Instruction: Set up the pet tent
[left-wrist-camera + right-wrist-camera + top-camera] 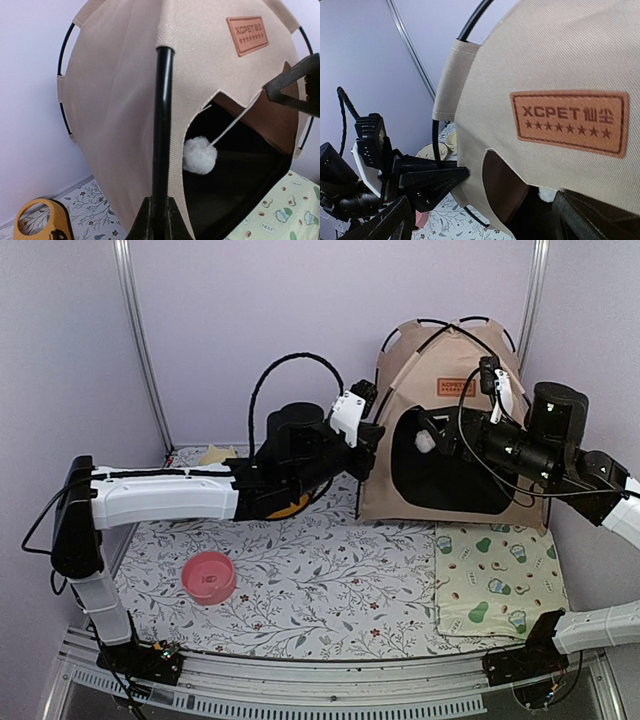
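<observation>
My left gripper [159, 212] is pinched narrow on a thin black pole [162, 125] that runs up the near edge of the pet tent [115, 100]. My right gripper [480, 207] stands wide and holds nothing, its dark fingers [387, 225] spread either side of the tent's doorway just ahead. Just above the right gripper, a brown stitched label patch [569, 121] reads "XCPET", followed by two Chinese characters, over a row of stars. The tent stands upright against the left fingertips and rises beyond them, its arched entrance facing both hands. Its skin is ribbed tan canvas with black edging. Short fabric loops carry round black hoops along the sides. A fluffy white pompom [199, 155] hangs on a pale cord in the dark doorway, just right of the gripped pole. Below and to the left of the left gripper lies the rim of a yellow feeder [42, 220]. Below the right gripper, a cream mat [497, 578] printed with green shapes lies flat at the tent's foot. Well to the left of the left gripper, a round pink bowl [209, 576] sits on a floral tablecloth [330, 570].
</observation>
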Robot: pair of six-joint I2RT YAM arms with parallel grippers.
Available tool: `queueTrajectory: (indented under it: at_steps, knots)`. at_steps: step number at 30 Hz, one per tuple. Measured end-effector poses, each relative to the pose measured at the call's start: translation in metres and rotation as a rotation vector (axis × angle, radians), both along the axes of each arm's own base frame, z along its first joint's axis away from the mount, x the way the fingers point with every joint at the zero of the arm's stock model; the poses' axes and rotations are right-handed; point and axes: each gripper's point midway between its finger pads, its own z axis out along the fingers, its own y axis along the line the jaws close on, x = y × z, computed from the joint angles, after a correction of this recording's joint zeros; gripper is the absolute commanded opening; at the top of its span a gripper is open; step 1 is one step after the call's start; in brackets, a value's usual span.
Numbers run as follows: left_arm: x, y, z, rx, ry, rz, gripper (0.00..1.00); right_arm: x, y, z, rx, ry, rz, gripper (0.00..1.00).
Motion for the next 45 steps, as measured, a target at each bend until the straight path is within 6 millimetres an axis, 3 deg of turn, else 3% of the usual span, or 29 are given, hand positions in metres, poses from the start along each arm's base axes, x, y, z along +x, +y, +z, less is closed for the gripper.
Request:
queueTrajectory:
  at_steps: [5,12,17,26,34,40,45]
  knots:
    - [0.023,-0.008,-0.035,0.059,0.069,0.013,0.0,0.0,-0.001,-0.008,-0.009,0.032,-0.005,0.99]
    - [0.062,0.024,-0.082,0.161,0.168,0.108,0.0,0.005,0.008,-0.025,-0.021,0.091,0.007,0.99]
    - [0.074,0.039,-0.093,0.169,0.194,0.162,0.0,0.009,0.017,-0.044,-0.04,0.153,0.02,0.99]
    - [0.084,0.041,-0.096,0.157,0.187,0.206,0.0,0.007,0.018,-0.065,-0.052,0.24,0.02,1.0]
    - [0.101,0.022,-0.122,0.168,0.211,0.131,0.0,-0.002,0.003,-0.133,-0.114,0.423,-0.049,1.0]
    - [0.103,0.019,-0.121,0.155,0.215,-0.009,0.0,-0.014,-0.021,-0.198,-0.178,0.571,-0.15,0.99]
    - [0.096,0.014,-0.123,0.161,0.217,-0.096,0.0,-0.016,-0.038,-0.232,-0.234,0.66,-0.263,0.99]
